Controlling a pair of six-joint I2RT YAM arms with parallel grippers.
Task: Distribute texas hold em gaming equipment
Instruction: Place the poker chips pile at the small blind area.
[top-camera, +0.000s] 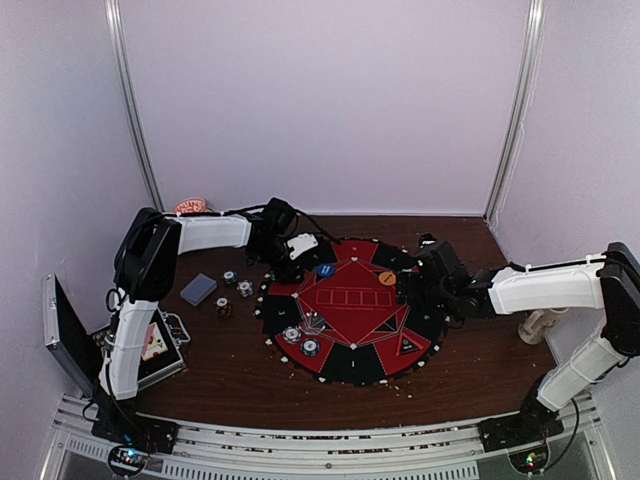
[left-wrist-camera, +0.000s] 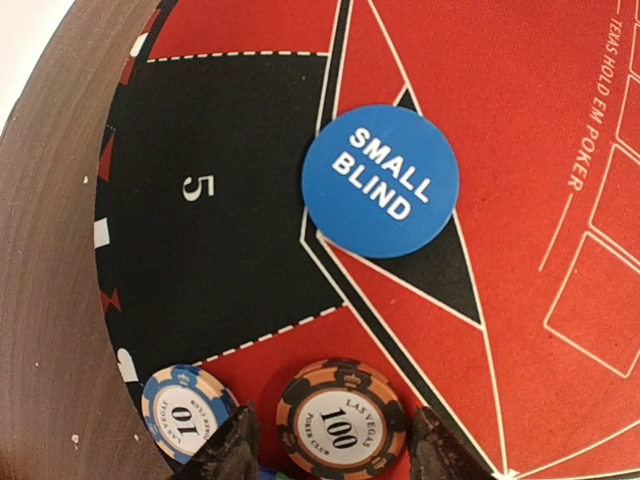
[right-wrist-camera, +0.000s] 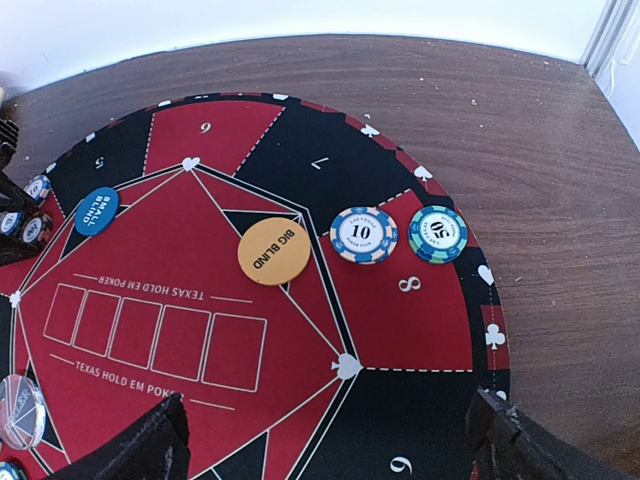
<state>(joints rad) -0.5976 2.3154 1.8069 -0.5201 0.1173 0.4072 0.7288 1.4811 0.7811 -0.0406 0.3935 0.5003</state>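
Note:
A round red and black poker mat (top-camera: 352, 362) lies mid-table. My left gripper (top-camera: 289, 264) hangs low over its far left edge, jaws slightly open. An orange and black 100 chip (left-wrist-camera: 341, 418) lies flat on the mat between the fingertips (left-wrist-camera: 228, 450), with small gaps each side. A blue 10 chip (left-wrist-camera: 186, 411) sits beside it, and the blue small blind button (left-wrist-camera: 380, 181) just beyond. My right gripper (right-wrist-camera: 330, 440) stands open and empty over seat 9. Ahead of it lie the orange big blind button (right-wrist-camera: 273, 257), a 10 chip (right-wrist-camera: 363, 235) and a 50 chip (right-wrist-camera: 437, 234).
A grey-blue card deck (top-camera: 198, 289) and three stacks of chips (top-camera: 245, 288) lie on the wood left of the mat. More chips (top-camera: 311, 347) rest on the mat's near left. An open metal case (top-camera: 70, 335) stands at far left, a beige mug (top-camera: 540, 325) at right.

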